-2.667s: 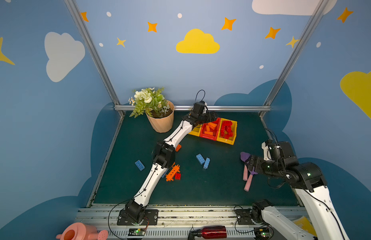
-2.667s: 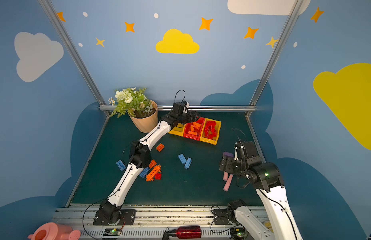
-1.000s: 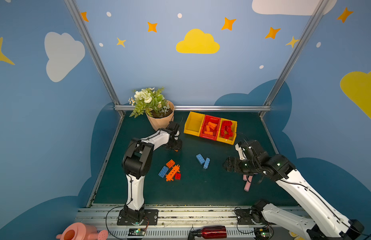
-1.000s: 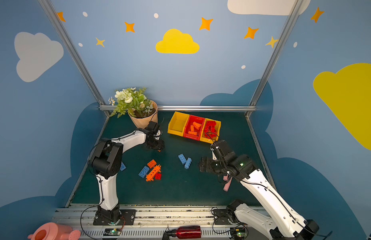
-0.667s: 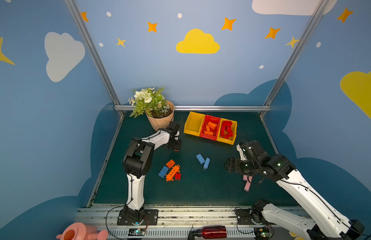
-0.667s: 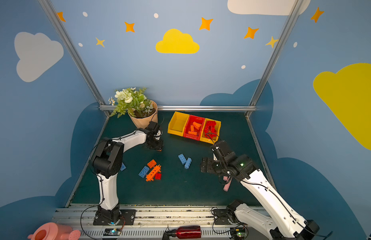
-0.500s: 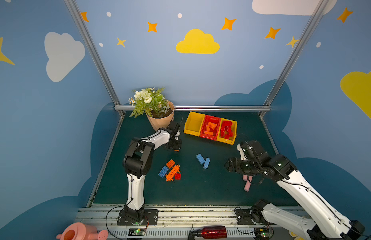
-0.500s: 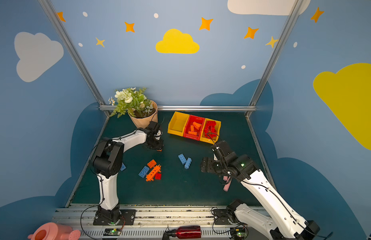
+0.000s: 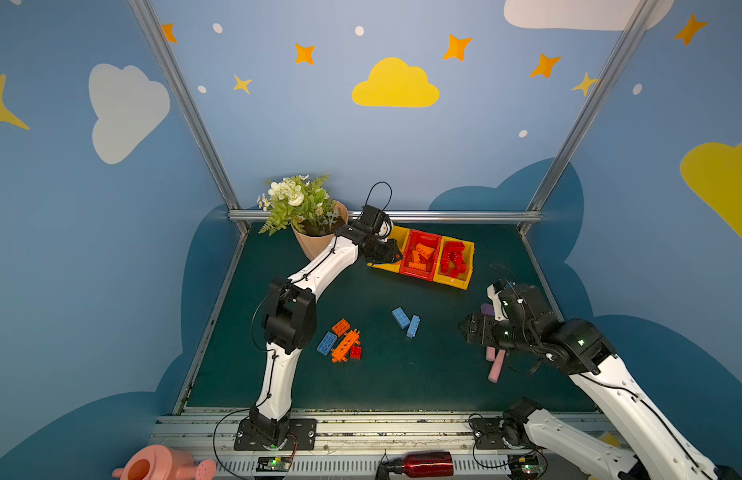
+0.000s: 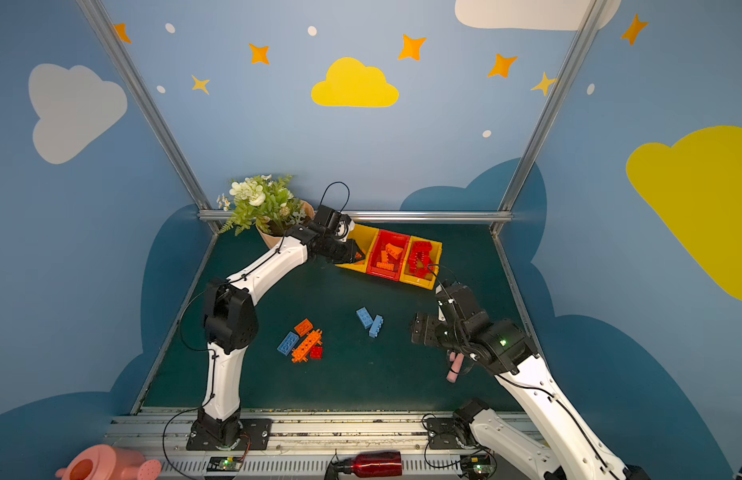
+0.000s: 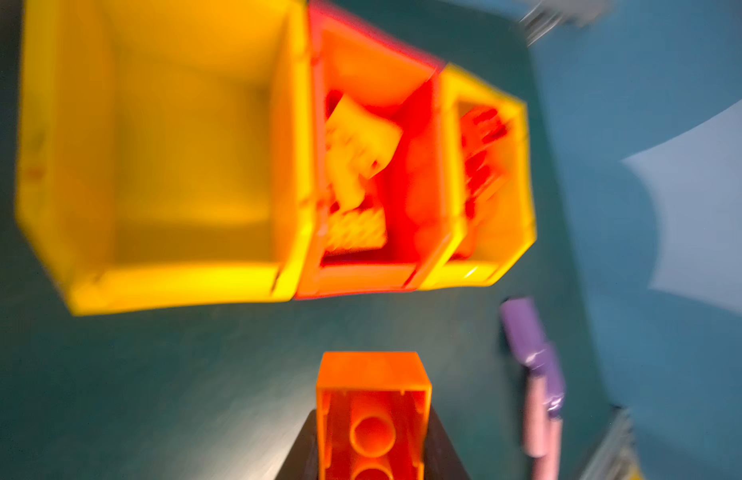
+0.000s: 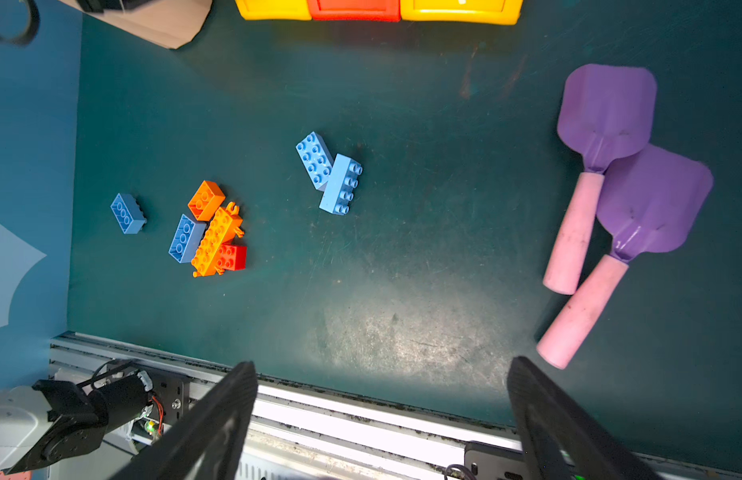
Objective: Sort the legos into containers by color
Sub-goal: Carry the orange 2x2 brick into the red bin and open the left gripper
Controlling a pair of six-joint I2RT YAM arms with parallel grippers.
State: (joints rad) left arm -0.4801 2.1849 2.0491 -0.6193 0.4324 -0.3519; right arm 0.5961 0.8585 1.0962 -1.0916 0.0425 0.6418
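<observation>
Legos point(image 12: 217, 237), colour sort: orange brick point(image 11: 373, 374) in carriage to the containers point(image 10: 383, 272).
Left gripper point(image 9: 396, 254) clenched on the orange brick, aloft at the bin row beside the red bin point(image 9: 419, 272), which holds orange pieces. The right-end yellow bin point(image 9: 456, 282) holds red, and the left-end yellow bin point(image 11: 174, 286) looks empty. Step judged: delivery. Next calls for centring over the red bin, then release. Right gripper point(image 12: 381, 363) spread wide, empty, near two loose blue bricks point(image 9: 405, 322). A mixed cluster point(image 9: 342, 340) lies on the mat.
</observation>
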